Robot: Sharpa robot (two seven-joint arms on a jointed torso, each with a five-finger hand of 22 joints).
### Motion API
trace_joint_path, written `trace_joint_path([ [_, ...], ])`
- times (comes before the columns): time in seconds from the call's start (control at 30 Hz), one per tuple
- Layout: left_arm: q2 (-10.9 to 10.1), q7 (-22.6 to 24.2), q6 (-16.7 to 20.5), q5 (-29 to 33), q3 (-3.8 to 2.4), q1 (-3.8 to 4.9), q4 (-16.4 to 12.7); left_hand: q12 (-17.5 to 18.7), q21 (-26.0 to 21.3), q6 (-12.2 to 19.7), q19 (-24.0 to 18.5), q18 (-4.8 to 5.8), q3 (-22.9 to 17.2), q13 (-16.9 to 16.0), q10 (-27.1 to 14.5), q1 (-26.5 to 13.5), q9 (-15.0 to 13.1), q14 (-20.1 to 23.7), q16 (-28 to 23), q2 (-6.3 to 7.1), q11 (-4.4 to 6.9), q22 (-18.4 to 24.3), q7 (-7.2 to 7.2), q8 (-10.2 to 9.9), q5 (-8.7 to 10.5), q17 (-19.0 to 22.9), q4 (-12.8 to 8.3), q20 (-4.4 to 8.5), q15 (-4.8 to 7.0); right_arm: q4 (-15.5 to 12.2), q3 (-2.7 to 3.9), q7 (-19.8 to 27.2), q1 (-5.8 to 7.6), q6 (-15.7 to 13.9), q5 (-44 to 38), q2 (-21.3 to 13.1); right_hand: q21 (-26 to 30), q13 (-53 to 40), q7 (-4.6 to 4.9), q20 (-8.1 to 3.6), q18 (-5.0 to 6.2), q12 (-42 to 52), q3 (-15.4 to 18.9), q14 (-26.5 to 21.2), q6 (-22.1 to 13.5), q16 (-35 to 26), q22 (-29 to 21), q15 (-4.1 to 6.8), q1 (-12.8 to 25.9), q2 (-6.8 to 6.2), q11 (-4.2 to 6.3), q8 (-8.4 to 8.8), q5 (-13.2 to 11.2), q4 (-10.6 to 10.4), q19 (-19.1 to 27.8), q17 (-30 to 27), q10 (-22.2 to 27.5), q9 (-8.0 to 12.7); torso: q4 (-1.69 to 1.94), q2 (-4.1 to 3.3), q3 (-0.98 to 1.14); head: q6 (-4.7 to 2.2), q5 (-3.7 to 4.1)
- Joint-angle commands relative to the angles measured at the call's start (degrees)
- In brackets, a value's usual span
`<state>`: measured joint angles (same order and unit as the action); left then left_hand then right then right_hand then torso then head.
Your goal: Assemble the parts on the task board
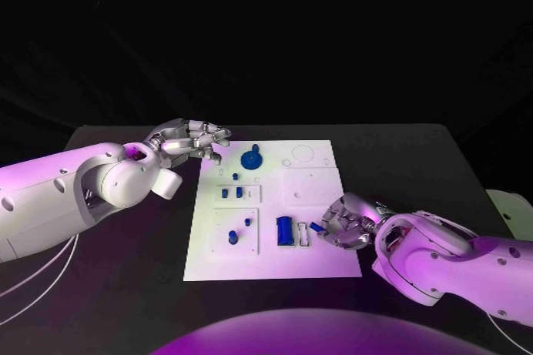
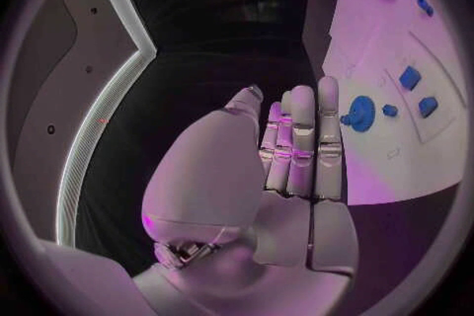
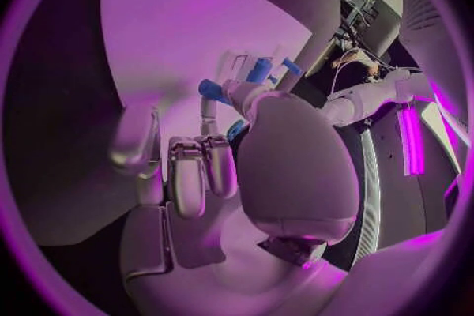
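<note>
The white task board (image 1: 316, 178) lies in the middle of the black table. On it are a round blue part with a knob (image 1: 252, 158), two small blue parts (image 1: 231, 192), another small one (image 1: 233, 236) and an upright blue block (image 1: 284, 230). My left hand (image 1: 191, 139) hovers at the board's far left corner, fingers (image 2: 301, 146) straight and holding nothing; the round part (image 2: 360, 112) lies just beyond them. My right hand (image 1: 350, 220) is at the board's right edge and pinches a small blue part (image 1: 316, 227) beside the block. The pinched part (image 3: 210, 88) shows at its fingertips.
Black table (image 1: 422, 162) surrounds the board on all sides. The board's far right quarter (image 1: 306, 159) carries only round outlines and small holes. A pale object (image 1: 509, 209) sits at the table's right edge.
</note>
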<state>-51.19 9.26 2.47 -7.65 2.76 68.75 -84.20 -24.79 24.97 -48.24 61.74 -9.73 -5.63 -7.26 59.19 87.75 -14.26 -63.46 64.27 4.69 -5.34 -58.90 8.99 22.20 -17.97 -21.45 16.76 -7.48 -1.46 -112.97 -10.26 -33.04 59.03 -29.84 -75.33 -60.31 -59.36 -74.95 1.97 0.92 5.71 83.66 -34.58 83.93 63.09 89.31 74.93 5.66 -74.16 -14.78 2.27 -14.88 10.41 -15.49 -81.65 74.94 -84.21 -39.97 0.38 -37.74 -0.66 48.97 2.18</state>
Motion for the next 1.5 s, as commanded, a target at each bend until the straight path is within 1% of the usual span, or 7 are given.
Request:
trace_joint_path([
  [0.03,0.04,0.09,-1.0,0.01,-0.02,0.03,-0.15,0.24,-0.34,0.11,0.29,-0.57,-0.33,0.1,0.24,-0.38,0.08,0.13,-0.35,-0.02,0.02,0.08,0.09,0.28,0.09,-0.05,-0.14,0.0,0.06,0.16,-0.02,0.68,0.01,-0.13,3.45,0.64,0.06,-10.11,0.0,-0.02,-0.29,0.26,-1.19,5.73,-0.35,0.16,5.66,-0.21,0.84,0.08,-0.11,-0.81,0.02,0.61,-0.52,13.42,-3.01,-2.02,0.07,-0.07,-0.05,0.07,0.01],
  [0.27,0.01,0.04,-1.1,-0.16,-0.02,0.03,-0.21,0.24,-0.34,0.11,0.29,-0.57,-0.33,0.1,0.24,-0.38,0.08,0.13,-0.35,-0.02,0.02,0.08,0.09,0.28,0.09,-0.05,-0.14,0.0,0.06,1.33,-0.03,0.58,-0.34,1.44,4.67,2.66,0.27,-10.12,0.12,0.04,-0.27,0.27,-1.43,5.73,-0.43,0.16,5.71,-0.29,3.59,-0.08,-0.21,-0.72,-0.22,0.1,-0.53,13.43,-3.02,-2.1,0.05,-0.04,0.01,0.44,-0.08],
  [0.4,-0.03,-0.04,-1.16,-0.24,-0.02,0.03,-0.21,0.24,-0.34,0.11,0.29,-0.57,-0.33,0.1,0.24,-0.38,0.08,0.13,-0.35,-0.02,0.02,0.08,0.09,0.28,0.09,-0.05,-0.14,0.0,0.06,1.8,-0.03,0.4,-0.66,2.07,4.53,3.53,0.48,-10.12,0.23,0.11,-0.24,0.26,-1.24,5.73,-0.46,0.16,5.71,-0.37,5.32,-0.19,-0.31,-0.53,-0.86,-0.35,-0.51,13.43,-3.02,-1.97,0.01,-0.04,0.04,0.46,-0.03],
  [0.77,0.0,-0.32,-1.27,-0.31,-0.02,0.03,-0.16,0.26,-0.47,0.19,0.32,-0.55,-0.49,0.13,0.11,-0.65,0.1,0.18,-0.38,0.06,-0.03,0.1,0.14,0.31,0.13,-0.06,-0.1,-0.02,0.01,2.94,-0.03,-0.41,-0.87,2.98,3.38,5.07,0.57,-10.12,0.31,0.2,-0.24,0.25,-0.51,5.75,-0.06,0.18,5.85,-0.45,9.76,0.13,-0.39,-0.18,-0.72,-0.97,-0.64,13.52,-3.04,-1.56,0.0,-0.08,0.11,0.56,-0.09],
  [1.23,0.04,-0.55,-1.31,-0.39,-0.02,0.03,-0.12,0.26,-0.54,0.2,0.33,-0.54,-0.56,0.14,0.09,-0.87,0.1,0.2,-0.39,0.01,-0.06,0.11,0.16,0.34,0.14,-0.06,-0.05,-0.04,-0.02,3.19,-0.02,-0.68,-0.89,3.54,1.59,5.32,1.33,-9.87,0.37,0.26,-0.14,-0.09,0.6,5.69,0.25,0.09,5.75,-0.5,12.95,0.13,-0.46,0.13,-1.49,-1.07,-0.52,13.25,-2.89,-1.18,0.03,-0.02,0.0,0.59,-0.02],
  [1.33,0.05,-0.58,-1.35,-0.4,-0.01,0.03,-0.1,0.25,-0.57,0.21,0.34,-0.53,-0.61,0.15,0.08,-0.97,0.1,0.21,-0.4,-0.04,-0.07,0.11,0.17,0.35,0.14,-0.06,-0.04,-0.04,-0.03,3.17,-0.02,-0.68,-0.89,3.31,1.29,5.4,1.4,-9.86,0.43,0.29,-0.14,-0.11,1.28,5.69,0.33,0.09,5.78,-0.55,14.31,0.17,-0.51,0.28,-2.18,-1.14,-0.54,13.25,-2.89,-1.01,0.05,-0.02,0.0,0.57,0.02],
  [1.5,0.05,-0.63,-1.38,-0.4,-0.01,0.03,-0.07,0.25,-0.59,0.21,0.34,-0.53,-0.64,0.15,0.08,-1.04,0.11,0.21,-0.4,-0.07,-0.08,0.11,0.16,0.36,0.14,-0.06,-0.03,-0.05,-0.04,3.06,-0.02,-0.63,-0.89,2.97,1.12,5.49,1.74,-9.8,0.45,0.37,-0.1,-0.2,3.98,5.68,0.6,0.06,5.8,-0.62,17.45,0.29,-0.56,0.55,-5.57,-1.24,-0.54,13.18,-2.85,-0.67,0.06,-0.03,0.01,0.45,0.06],
])
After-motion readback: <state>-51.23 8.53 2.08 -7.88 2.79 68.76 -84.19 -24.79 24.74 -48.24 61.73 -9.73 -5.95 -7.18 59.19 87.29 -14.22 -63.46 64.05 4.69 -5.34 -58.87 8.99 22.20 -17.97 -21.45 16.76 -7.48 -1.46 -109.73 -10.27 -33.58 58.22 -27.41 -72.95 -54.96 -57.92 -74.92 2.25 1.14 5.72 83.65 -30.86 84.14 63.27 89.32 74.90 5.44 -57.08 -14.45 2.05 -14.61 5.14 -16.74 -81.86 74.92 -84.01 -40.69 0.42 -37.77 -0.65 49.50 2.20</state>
